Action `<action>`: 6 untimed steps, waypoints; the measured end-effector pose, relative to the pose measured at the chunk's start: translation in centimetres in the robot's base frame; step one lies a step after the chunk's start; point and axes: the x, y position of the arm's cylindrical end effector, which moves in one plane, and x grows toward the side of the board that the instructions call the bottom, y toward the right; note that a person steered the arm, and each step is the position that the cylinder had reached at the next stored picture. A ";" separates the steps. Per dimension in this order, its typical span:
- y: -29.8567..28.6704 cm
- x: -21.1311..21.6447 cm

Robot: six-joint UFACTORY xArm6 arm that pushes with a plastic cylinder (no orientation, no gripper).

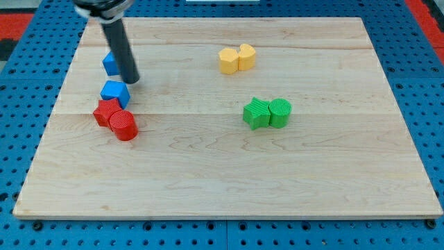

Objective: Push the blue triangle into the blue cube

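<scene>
Resting on the board, my tip (131, 80) holds nothing, touching the blue triangle (109, 63) just to its left, with the blue cube (114, 91) near below. Red blocks (116, 119) crowd just below the cube. Best, I judge, to circle above the triangle and push slowly downward, centred.

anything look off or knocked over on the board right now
Nothing stands out. The blocks sit flat in tidy pairs: yellow pair at the view's top, green pair mid-right, red pair at left. My tip is just right of the blue triangle and the blue cube.
</scene>
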 end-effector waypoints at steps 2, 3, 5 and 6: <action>-5.9 -6.6; -5.4 -2.6; -3.3 -0.7; -3.3 -0.7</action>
